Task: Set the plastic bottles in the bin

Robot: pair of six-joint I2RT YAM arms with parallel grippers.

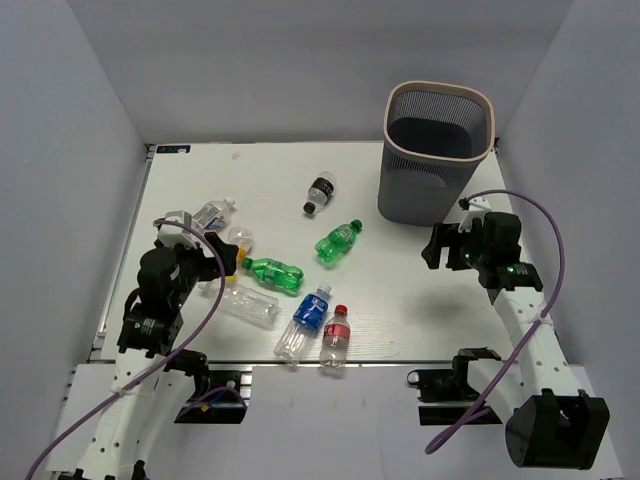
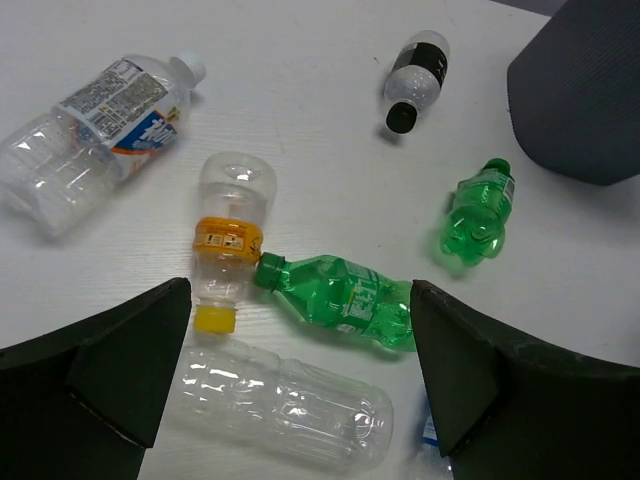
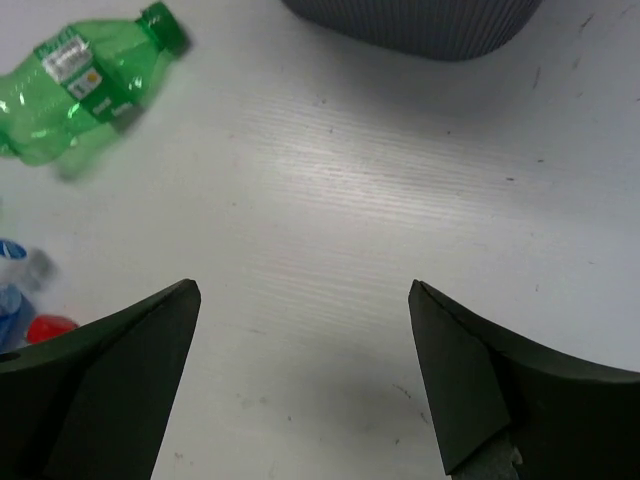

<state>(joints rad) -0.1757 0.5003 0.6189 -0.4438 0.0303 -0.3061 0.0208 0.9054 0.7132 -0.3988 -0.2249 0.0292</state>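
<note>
The bin [image 1: 437, 150] stands at the back right, dark mesh with a beige rim. Several plastic bottles lie on the white table: a dark-labelled one [image 1: 319, 192], two green ones [image 1: 338, 241] [image 1: 274, 273], a clear labelled one [image 1: 211, 213], an orange-capped one [image 2: 226, 250], a plain clear one [image 2: 290, 400], a blue-labelled one [image 1: 305, 320] and a red-capped one [image 1: 336, 338]. My left gripper [image 2: 300, 300] hangs open above the near green bottle [image 2: 345, 298] and the plain clear one, holding nothing. My right gripper [image 3: 303, 290] is open over bare table in front of the bin [image 3: 420, 20].
Grey walls close in the table on three sides. The table's near edge [image 1: 330, 362] runs right at the near end of the red-capped bottle. A purple cable [image 1: 545, 215] loops off the right arm beside the bin.
</note>
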